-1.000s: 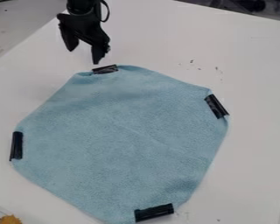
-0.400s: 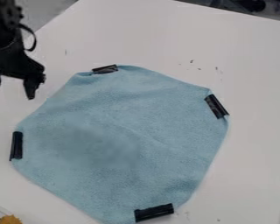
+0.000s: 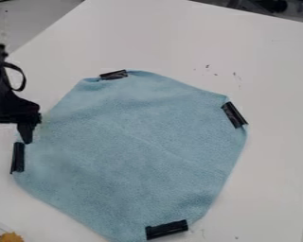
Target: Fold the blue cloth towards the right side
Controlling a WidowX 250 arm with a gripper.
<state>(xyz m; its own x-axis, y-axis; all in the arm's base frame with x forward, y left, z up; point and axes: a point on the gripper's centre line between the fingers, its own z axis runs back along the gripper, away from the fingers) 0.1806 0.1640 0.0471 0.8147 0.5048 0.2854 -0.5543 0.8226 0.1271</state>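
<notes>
At the left side of the fuzzy, blunt-cornered blue cloth (image 3: 132, 151), the claw (image 3: 8, 134) hangs spread apart.

The left edge crops the gripper (image 3: 8, 137), seemingly hiding one finger; the bottom edge clips the cloth (image 3: 132, 156).
</notes>
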